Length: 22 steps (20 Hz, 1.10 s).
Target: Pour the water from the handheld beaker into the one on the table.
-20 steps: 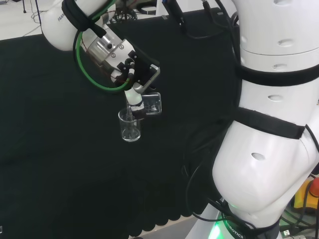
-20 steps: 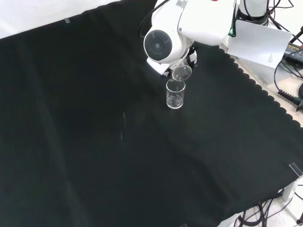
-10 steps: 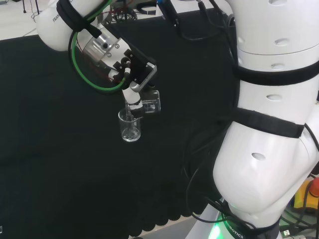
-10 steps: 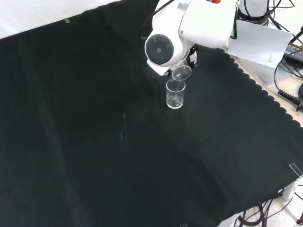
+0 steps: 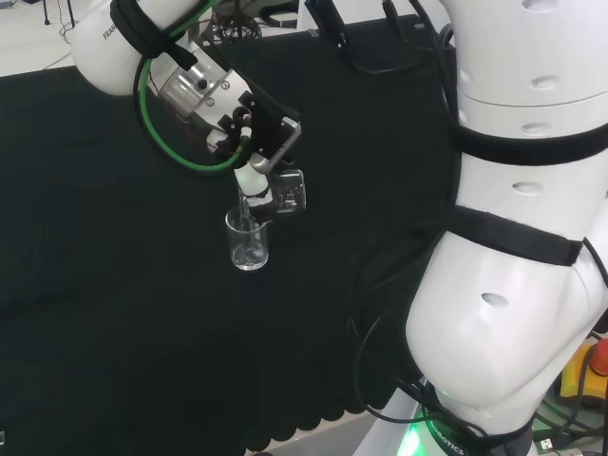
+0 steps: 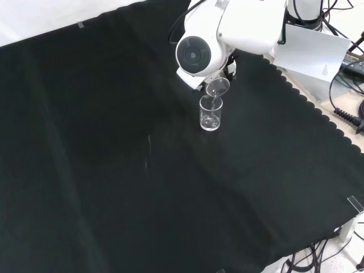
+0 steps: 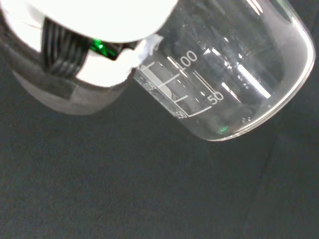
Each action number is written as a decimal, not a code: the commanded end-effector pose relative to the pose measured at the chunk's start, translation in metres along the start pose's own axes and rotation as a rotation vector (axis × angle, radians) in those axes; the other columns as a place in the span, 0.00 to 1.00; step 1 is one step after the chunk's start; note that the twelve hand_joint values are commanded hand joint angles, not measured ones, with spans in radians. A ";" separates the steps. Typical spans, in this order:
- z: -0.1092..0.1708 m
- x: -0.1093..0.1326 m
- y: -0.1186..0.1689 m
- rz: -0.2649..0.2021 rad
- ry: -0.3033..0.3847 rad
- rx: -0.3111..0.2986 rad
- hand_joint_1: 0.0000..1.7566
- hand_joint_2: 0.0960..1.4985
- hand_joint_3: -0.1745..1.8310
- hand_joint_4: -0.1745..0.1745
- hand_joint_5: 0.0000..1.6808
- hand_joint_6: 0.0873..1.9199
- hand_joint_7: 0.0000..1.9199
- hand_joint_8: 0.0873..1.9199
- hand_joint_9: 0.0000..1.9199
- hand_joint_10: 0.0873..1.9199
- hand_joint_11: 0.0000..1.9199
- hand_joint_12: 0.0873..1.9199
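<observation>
While your black and white hand (image 5: 258,142) stays out over the black-cloth counter (image 6: 114,170), its fingers are curled round the small clear glass beaker with printed marks (image 5: 290,191), tipped far over with its mouth down. In the front view that tilted beaker sits at about 12 o'clock from the upright clear glass beaker (image 6: 210,114) standing on the cloth, its lip right above the standing one's rim

Robotics laboratory bench. A large white jointed robot arm (image 5: 513,237) stands over a tabletop draped in black scallop-edged cloth (image 6: 114,170), with clear graduated glass beakers (image 6: 210,114) on it. Loose black cables (image 6: 347,116) trail beside the tabletop.
</observation>
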State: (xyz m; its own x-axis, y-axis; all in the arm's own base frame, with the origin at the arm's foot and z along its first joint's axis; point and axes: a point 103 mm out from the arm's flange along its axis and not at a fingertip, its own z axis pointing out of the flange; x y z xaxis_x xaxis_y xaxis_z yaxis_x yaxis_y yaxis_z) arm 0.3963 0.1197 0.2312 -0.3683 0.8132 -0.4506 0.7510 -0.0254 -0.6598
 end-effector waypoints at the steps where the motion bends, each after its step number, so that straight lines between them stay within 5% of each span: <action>1: -0.001 0.001 -0.001 0.021 -0.020 -0.006 0.75 0.40 0.40 0.00 0.75 0.31 0.69 0.29 0.90 0.02 0.71 0.29; 13: -0.011 0.014 0.000 0.047 -0.095 0.051 0.75 0.41 0.40 0.00 0.75 0.31 0.69 0.29 0.90 0.02 0.71 0.29; 22: -0.012 0.014 -0.001 0.050 -0.085 0.044 0.75 0.41 0.40 0.00 0.75 0.31 0.69 0.29 0.90 0.02 0.71 0.29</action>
State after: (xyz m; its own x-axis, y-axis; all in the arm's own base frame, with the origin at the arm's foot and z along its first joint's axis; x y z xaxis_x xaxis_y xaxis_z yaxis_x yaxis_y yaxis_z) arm 0.3971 0.1385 0.2326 -0.3800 0.7524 -0.5380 0.7438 -0.0971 -0.6613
